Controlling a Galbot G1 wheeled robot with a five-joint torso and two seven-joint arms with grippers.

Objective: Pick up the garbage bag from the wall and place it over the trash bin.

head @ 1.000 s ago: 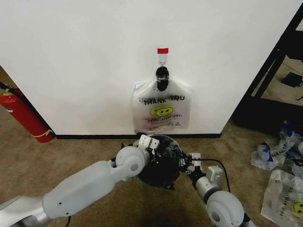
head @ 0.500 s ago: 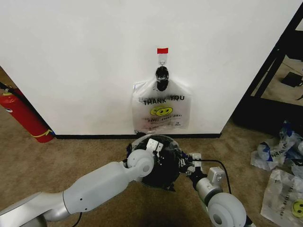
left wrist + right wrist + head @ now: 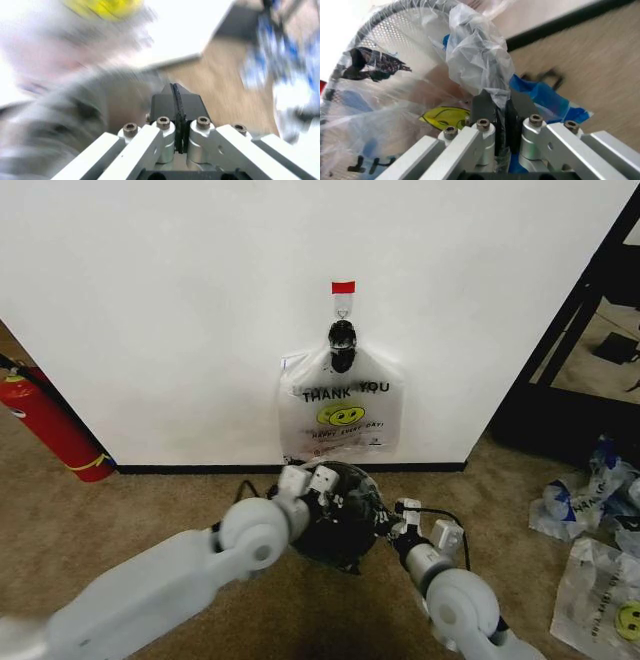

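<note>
Translucent blue-patched garbage bag point(image 3: 470, 63) is clamped in right gripper point(image 3: 501, 108) jaws; left gripper point(image 3: 177, 107) jaws together.

Both arms reach forward and down; left pincer point(image 3: 178, 108) closed, empty; right pincer point(image 3: 500, 108) clamped shut.

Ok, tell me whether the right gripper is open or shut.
Shut on the garbage bag: in the right wrist view the right gripper pinches a twisted strand of its plastic, beside the trash bin rim.
</note>
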